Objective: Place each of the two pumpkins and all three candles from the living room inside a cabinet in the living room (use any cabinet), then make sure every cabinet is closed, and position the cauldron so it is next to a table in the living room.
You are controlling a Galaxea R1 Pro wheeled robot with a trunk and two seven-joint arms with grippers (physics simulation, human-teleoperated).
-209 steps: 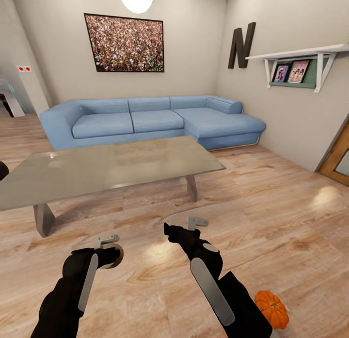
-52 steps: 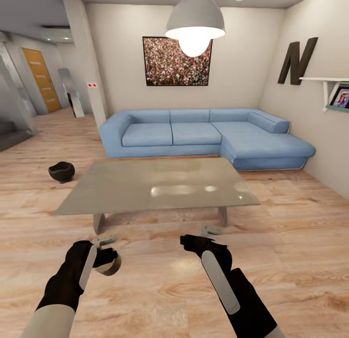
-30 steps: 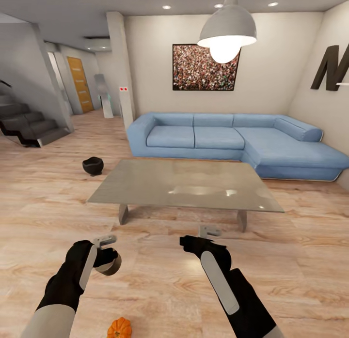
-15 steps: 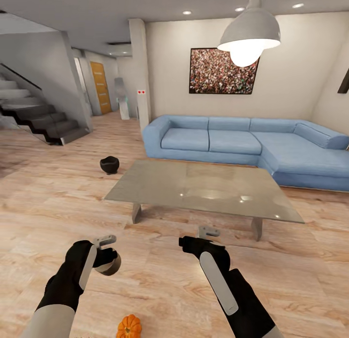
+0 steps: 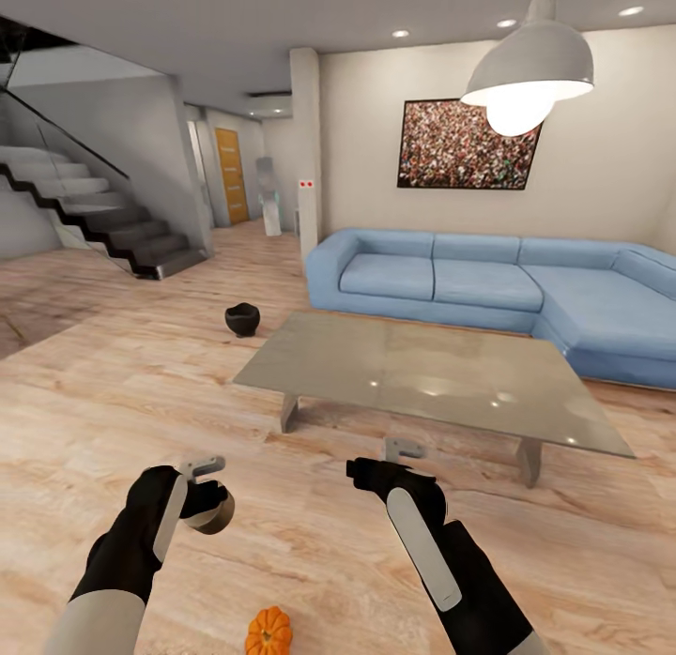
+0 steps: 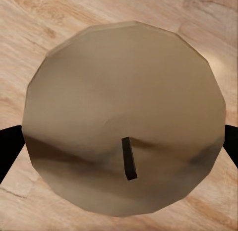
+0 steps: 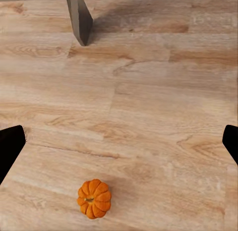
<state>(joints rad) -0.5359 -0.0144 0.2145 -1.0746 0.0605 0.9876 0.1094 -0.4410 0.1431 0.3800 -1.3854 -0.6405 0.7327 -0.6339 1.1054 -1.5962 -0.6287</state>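
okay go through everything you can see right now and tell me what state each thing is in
Pale beige-tan cylindrical candle: gripped in left gripper, wick unlit.
Right gripper: open, empty.
Small bright-orange ribbed pumpkin: upright on floor.
Small round black cauldron: upright on floor, beyond the table's corner.
Grey glass-topped coffee table: bare.

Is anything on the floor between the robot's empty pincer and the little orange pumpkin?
Nothing visible. Through the right wrist camera, the pumpkin sits alone on bare wooden floor, ahead of the open right pincer. The table leg stands farther off, beyond it.
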